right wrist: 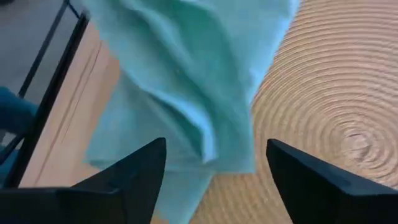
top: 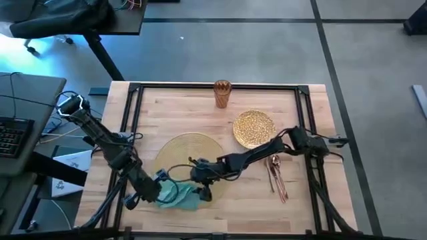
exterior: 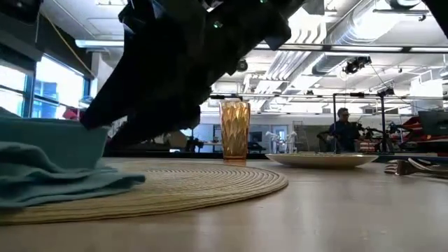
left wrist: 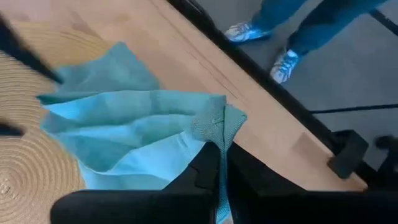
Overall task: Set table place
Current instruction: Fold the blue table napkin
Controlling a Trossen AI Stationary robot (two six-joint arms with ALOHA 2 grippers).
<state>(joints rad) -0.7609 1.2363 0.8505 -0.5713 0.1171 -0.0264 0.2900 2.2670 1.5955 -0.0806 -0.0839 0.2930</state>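
left gripper [left wrist: 219, 163] pinches napkin [top: 179, 194] corner | right gripper [right wrist: 214, 163] agape above

Table [top: 173, 107]: placemat [top: 189, 152] lies near the middle of the front half. Napkin [top: 179, 195] lies over the placemat's front-left edge and partly on the bare tabletop, close to the front rail. Plate [top: 254, 128] sits right of and slightly behind the placemat, just beside it. Cup [top: 222, 94] stands upright behind both, near the far rail. Cutlery [top: 277, 177] lies in front of the plate, right of the placemat, pieces side by side.
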